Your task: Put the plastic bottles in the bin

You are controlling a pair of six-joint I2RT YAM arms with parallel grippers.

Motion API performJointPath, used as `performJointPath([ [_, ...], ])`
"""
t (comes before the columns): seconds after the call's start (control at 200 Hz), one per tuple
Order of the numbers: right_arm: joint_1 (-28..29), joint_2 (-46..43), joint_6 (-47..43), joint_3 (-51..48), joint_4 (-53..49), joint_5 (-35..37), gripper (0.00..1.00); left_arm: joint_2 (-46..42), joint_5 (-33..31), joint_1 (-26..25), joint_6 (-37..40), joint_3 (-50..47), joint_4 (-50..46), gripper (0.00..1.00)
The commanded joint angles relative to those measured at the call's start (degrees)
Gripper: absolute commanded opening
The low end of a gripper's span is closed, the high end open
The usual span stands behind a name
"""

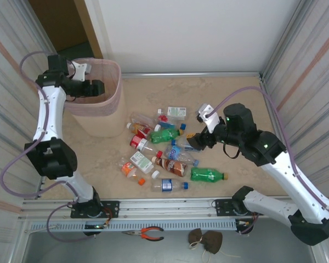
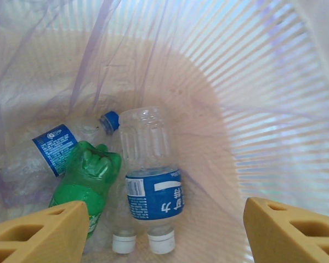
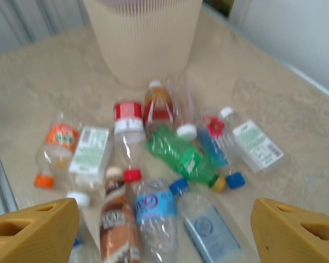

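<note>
- While L gripper [image 1: 96,87] hangs over the bin [image 1: 116,82], jaws spread w/ nothing btwn them, R gripper [image 1: 196,143] hovers above the bottle pile [image 1: 170,164] mid worktop [image 1: 247,104], also spread and empty.
- L wrist view looks straight down into the bin [image 2: 274,109]. On its floor: clear blue-label bottle [image 2: 151,181], green bottle [image 2: 88,181] touching it, second blue-label bottle [image 2: 55,148] further back. Two white caps at the near edge; can't tell how many more bottles that makes.
- Step, my read: L is at drop-off w/ nothing left to release, so it should lift clear and go for another pick. R is in pre-grasp.
- R wrist view (blurred): nearest the gripper [image 3: 164,230] are a brown-label bottle [image 3: 116,219] and a blue-wrap bottle [image 3: 153,211], side by side and touching.
- Next move calls for: commit to one bottle, set jaws across its body, descend, close.
- Obstacle is mostly crowding: neighbours are packed tight, so a finger may land on the wrong one. Round bodies will prob. roll if nudged.
- Easier target, imo: yellow-cap green bottle [image 1: 206,175], at the pile's near edge w/ room around it.
- Bin sits far left; L arm occupies its mouth, so R would have to wait if it carries across.
- Off-task: orange-handled pliers [image 1: 145,234] and a dark brown lump [image 1: 205,239] below the front rail, well apart from the bottles. Ignore.
</note>
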Motion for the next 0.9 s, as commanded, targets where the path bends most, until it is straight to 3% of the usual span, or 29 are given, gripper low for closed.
performJointPath([
  [0.0, 0.9, 1.4, -9.1, -2.1, -7.9, -0.1, 0.79, -3.5, 2.7, 0.1, -1.5, 1.4, -0.2, 0.74],
  [0.391, 9.0, 10.0, -18.2, -12.3, -10.9, 10.3, 0.78, -12.2, 6.0, 0.1, -5.3, -0.9, 3.8, 0.75],
  [0.616, 13.1, 14.9, -19.9, -15.9, -11.4, 13.0, 0.77, -15.9, 7.5, 0.1, -6.8, -2.3, 6.4, 0.76],
  [0.897, 13.9, 18.5, -20.3, -20.9, -9.5, 13.4, 0.78, -17.5, 7.7, 0.2, -7.2, -4.7, 7.9, 0.77],
])
